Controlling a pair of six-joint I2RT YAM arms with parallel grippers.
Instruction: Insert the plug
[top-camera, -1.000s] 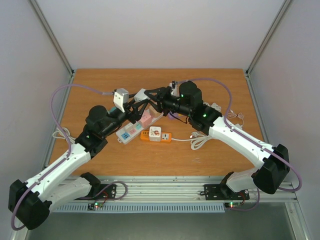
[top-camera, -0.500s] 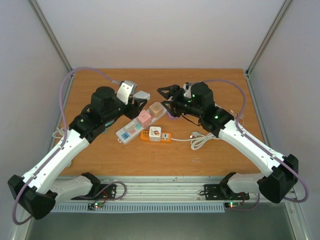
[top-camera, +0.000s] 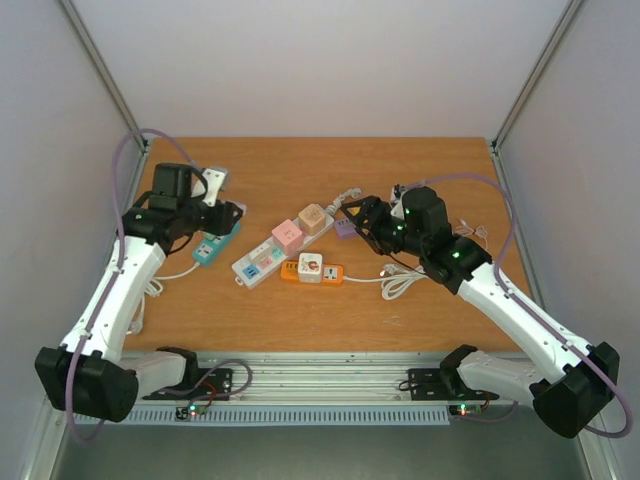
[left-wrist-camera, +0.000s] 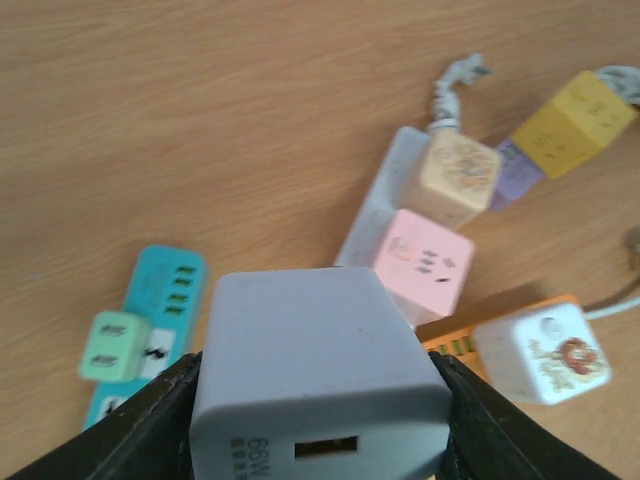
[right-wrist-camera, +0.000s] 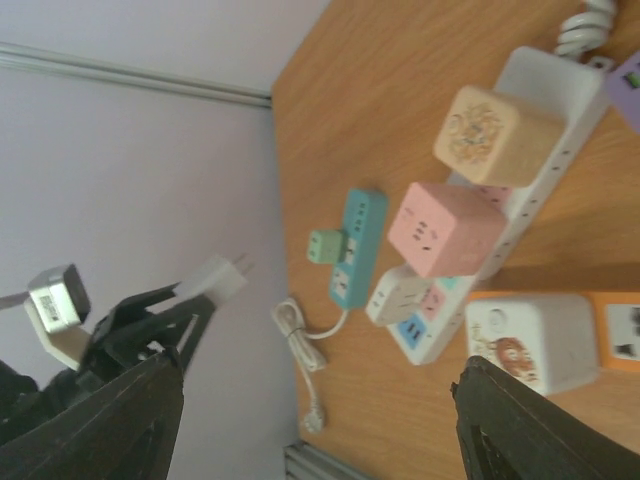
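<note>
Both arms have swung apart from the middle: the left fingers (left-wrist-camera: 140, 430), clamped on the grey plug (left-wrist-camera: 320, 370), now hang at the left of the tabletop (top-camera: 400, 320), near the teal power strip (top-camera: 214, 243). The right fingers (right-wrist-camera: 90, 420) have pulled back rightward and stand wide apart, holding nothing.

Wooden table (top-camera: 400, 180) bears white strip (top-camera: 256, 264), teal strip (top-camera: 212, 246), orange strip (top-camera: 332, 273).

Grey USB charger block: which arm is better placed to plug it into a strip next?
Left. The left gripper is clamped on the grey USB charger block, right by the teal power strip. The right gripper is open and empty, near the white power strip.
</note>
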